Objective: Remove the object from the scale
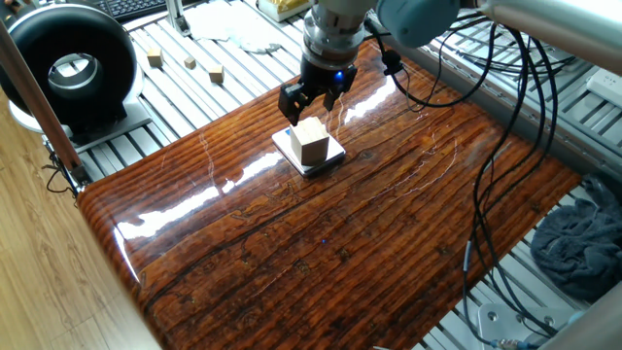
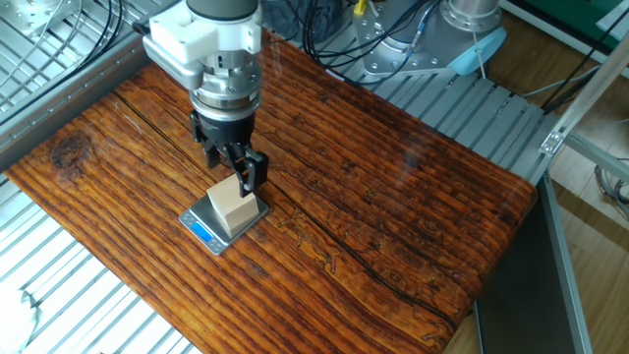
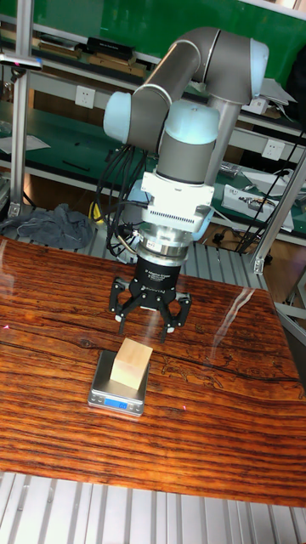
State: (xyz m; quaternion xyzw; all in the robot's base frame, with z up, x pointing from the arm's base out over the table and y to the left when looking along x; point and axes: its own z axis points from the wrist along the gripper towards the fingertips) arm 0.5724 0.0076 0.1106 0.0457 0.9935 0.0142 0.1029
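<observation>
The object, a light-tan wooden cube, stands on the scale, a thin silver-topped square on the dark wooden table. My gripper hangs open just above and slightly behind the cube. Its black fingers are spread wider than the cube. The tips are still several centimetres above the cube's top, and one finger overlaps the cube's far edge in that view. Nothing is held between the fingers.
Three small wooden cubes lie on the slatted metal bench beyond the table, next to a black ring-shaped device. Cables hang over the table's right side. A grey cloth lies off the right edge.
</observation>
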